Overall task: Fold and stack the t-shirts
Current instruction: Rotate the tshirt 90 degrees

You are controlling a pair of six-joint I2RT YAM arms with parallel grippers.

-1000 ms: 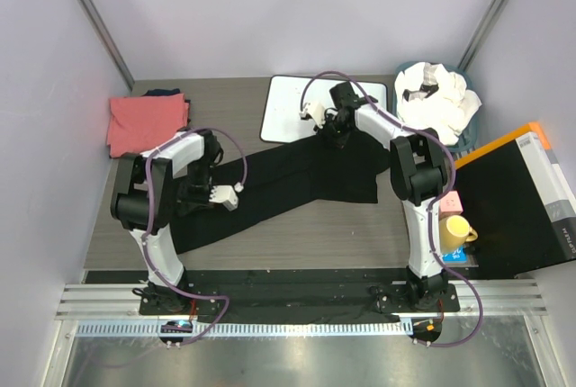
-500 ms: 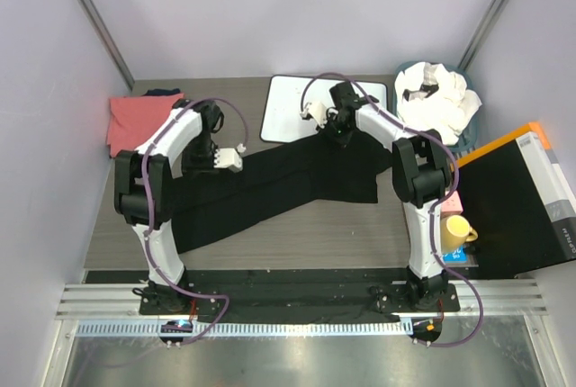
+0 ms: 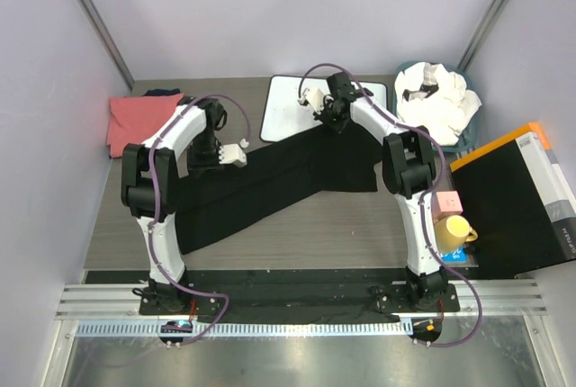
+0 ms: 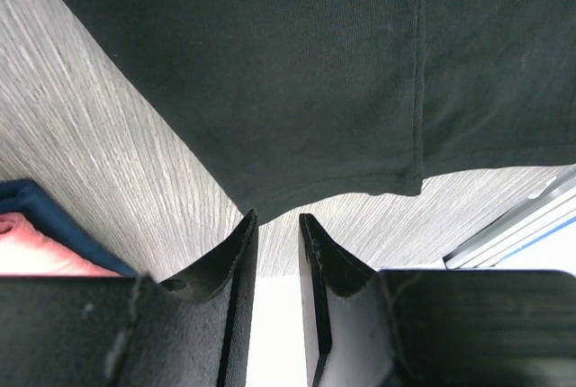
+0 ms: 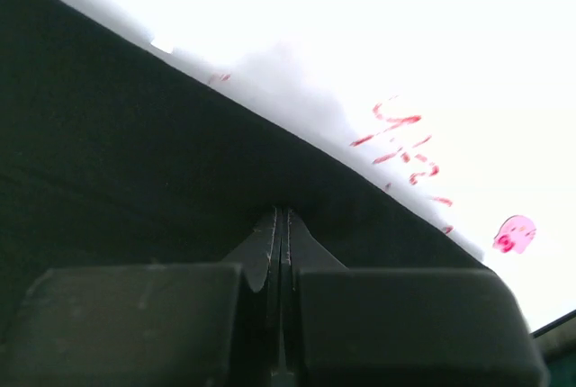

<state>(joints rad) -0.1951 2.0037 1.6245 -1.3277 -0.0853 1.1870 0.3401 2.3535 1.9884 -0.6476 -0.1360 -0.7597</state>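
The black t-shirt [image 3: 270, 184] lies stretched across the middle of the table [image 3: 306, 238], a long band whose axis runs from the near left up to the far right, where its far edge laps onto the white board [image 3: 286, 108]. At that far-right end the right gripper [image 3: 329, 119] has its fingers pressed together. Its wrist view shows the tips buried in a ridge of black cloth over the board, so I judge it clamped on the shirt. The left gripper [image 3: 232, 155] sits at the shirt's far edge, left of the middle. Its fingers stand a narrow slot apart with the hem meeting their tips, and no cloth is pinched there. The loose near-left tail lies toward the left arm's base, so that arm is the nearer one for it. The coral-pink t-shirt [image 3: 144, 121] lies flat at far left, the white t-shirts [image 3: 436, 97] heaped at far right
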